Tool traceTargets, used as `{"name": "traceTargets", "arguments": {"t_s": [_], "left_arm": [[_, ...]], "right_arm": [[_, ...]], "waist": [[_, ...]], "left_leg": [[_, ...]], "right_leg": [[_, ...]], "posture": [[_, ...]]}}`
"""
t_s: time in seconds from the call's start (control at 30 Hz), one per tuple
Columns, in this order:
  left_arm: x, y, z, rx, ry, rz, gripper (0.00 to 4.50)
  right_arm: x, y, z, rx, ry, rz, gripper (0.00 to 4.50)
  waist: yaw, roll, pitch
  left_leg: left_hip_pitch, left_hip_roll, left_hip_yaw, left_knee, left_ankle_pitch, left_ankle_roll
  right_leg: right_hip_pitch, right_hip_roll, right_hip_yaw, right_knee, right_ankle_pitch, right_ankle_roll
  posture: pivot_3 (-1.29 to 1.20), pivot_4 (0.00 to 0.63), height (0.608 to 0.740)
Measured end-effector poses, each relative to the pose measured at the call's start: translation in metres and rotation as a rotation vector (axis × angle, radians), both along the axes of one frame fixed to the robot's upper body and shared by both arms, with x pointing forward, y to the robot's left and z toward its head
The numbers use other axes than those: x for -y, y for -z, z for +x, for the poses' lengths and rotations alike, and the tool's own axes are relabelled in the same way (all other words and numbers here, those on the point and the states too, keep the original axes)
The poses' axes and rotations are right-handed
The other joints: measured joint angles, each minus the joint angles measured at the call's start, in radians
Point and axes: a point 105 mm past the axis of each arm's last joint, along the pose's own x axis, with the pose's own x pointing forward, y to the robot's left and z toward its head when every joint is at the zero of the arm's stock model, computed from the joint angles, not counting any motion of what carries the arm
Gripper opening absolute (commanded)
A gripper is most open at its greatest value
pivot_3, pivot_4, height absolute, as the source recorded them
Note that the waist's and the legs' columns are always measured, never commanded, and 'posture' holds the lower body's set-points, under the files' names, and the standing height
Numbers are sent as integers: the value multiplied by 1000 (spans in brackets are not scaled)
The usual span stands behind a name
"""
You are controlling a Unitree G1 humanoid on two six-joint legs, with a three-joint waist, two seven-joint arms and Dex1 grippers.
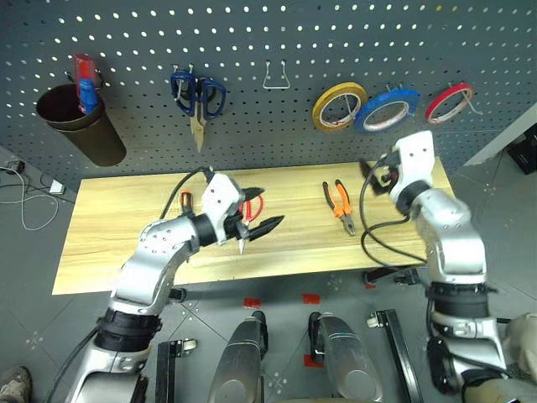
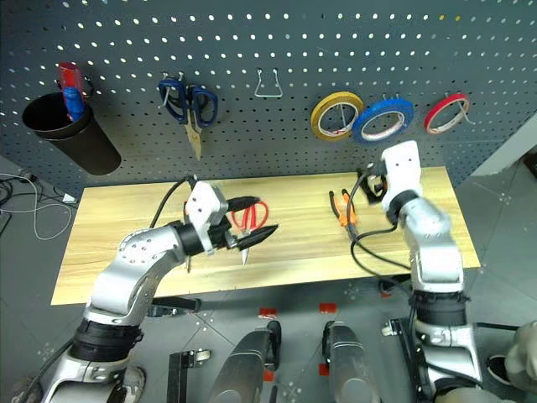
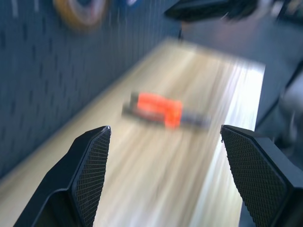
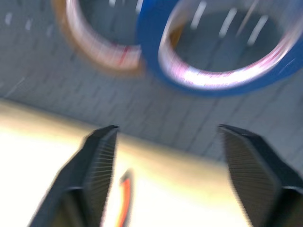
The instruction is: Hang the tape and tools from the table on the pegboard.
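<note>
The blue tape (image 1: 386, 110) hangs on a hook of the dark pegboard (image 1: 252, 134), between a yellow ring and a red one. My right gripper (image 4: 165, 156) is open and empty just below and in front of the blue tape (image 4: 151, 52). On the table (image 1: 126, 243) lie the orange-and-black pliers (image 1: 338, 207), the red-handled scissors (image 1: 254, 206) and the screwdriver (image 1: 185, 200), which my left arm partly hides. Over the red scissors my left gripper (image 1: 262, 210) is open and points along the table toward the pliers (image 3: 161, 109).
On the pegboard hang blue-handled scissors (image 1: 198, 96), a bare metal hook (image 1: 276, 77), the yellow tape (image 1: 338, 106) and the red tape (image 1: 448, 102). A dark cup (image 1: 80, 126) with red and blue handles in it hangs at far left. Cables lie on the floor at left.
</note>
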Motion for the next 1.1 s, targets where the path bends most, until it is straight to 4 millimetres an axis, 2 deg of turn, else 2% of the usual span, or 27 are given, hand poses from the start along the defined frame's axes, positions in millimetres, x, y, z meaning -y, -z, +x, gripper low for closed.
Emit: {"name": "traceTargets", "arguments": {"t_s": [0.07,0.13,0.2,0.27,0.47,0.67,0.87,1.0,1.1], "left_arm": [[-6,9,-3,-16,5,34,3920],[-22,20,-7,-13,6,129,3920],[-43,35,-10,-24,-5,234,3920],[-52,44,-13,-36,-2,284,3920],[-47,45,-16,-20,37,287,3920],[-42,43,-15,-17,46,269,3920],[-40,42,-14,-12,48,265,3920],[-38,40,-14,-6,51,260,3920],[-37,40,-13,-6,54,254,3920]], "right_arm": [[-8,7,-4,-40,11,27,4483],[-23,15,-8,-103,24,60,4483],[-34,37,-9,-222,70,87,4483],[-35,58,-5,-340,123,55,4483],[-31,59,21,-392,192,9,4483],[-33,79,41,-476,188,-10,4483],[-30,85,55,-510,171,-24,4483],[-29,95,58,-552,157,-45,4483],[-30,94,60,-557,127,-78,3640]], "waist": [[1,1,1],[-1,1,1],[-8,2,1],[-8,4,3],[3,5,6],[-3,5,8],[-8,5,9],[-9,5,9],[-10,5,9]], "left_leg": [[0,0,0,0,0,0],[0,1,0,-1,0,0],[0,1,0,-2,0,0],[-1,1,0,-2,0,0],[-2,-1,0,-2,0,0],[-2,0,1,-2,0,0],[-2,0,1,-2,0,0],[-2,0,1,-3,0,0],[-2,0,1,-2,0,0]], "right_leg": [[-1,0,0,0,0,0],[-1,0,0,0,0,-1],[-2,0,0,0,-1,-2],[-3,-1,0,0,-1,-2],[-3,-1,-1,-1,0,-2],[-3,0,-1,0,-1,-2],[-3,0,-1,0,-1,-2],[-3,0,-1,0,-1,-2],[-3,0,-1,0,-1,-2]], "posture": [[-51,397,740],[-49,400,740],[-43,403,740],[-38,404,740],[-24,409,740],[-11,412,740],[-9,413,740],[-11,414,740],[-11,414,740]]}}
